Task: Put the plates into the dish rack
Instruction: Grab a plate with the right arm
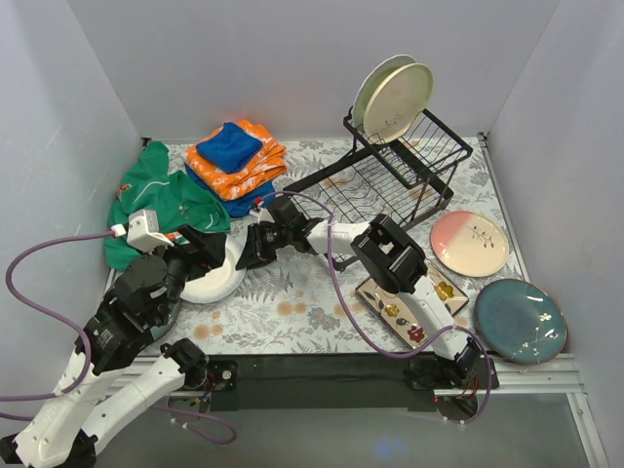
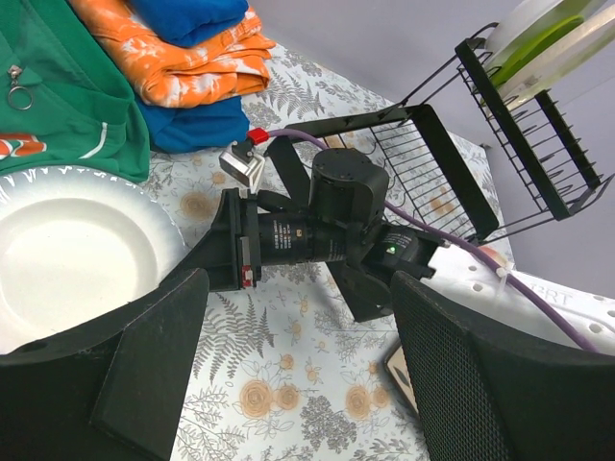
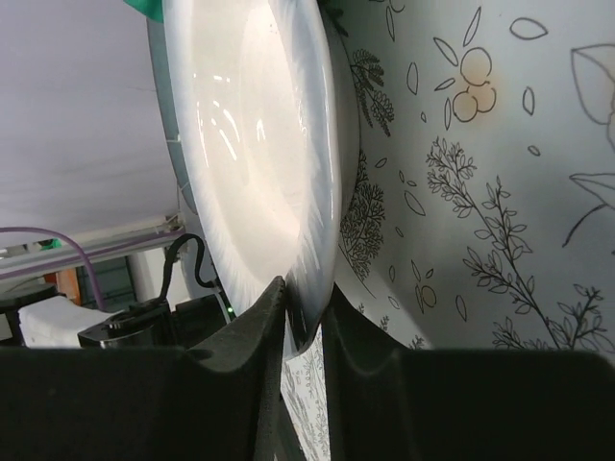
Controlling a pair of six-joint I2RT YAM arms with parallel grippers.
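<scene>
A white plate lies on the flowered mat at the left, beside a green garment. My right gripper is shut on its right rim; the right wrist view shows the plate with its edge pinched between the two fingers, gripper. My left gripper hovers open and empty over the plate's far side; in the left wrist view the plate lies to its left. The black wire dish rack stands at the back right and holds two plates upright.
A pink-and-cream plate, a dark teal plate and a square flowered plate lie at the right, the last partly under my right arm. Folded orange and blue cloths and the green garment sit at the back left.
</scene>
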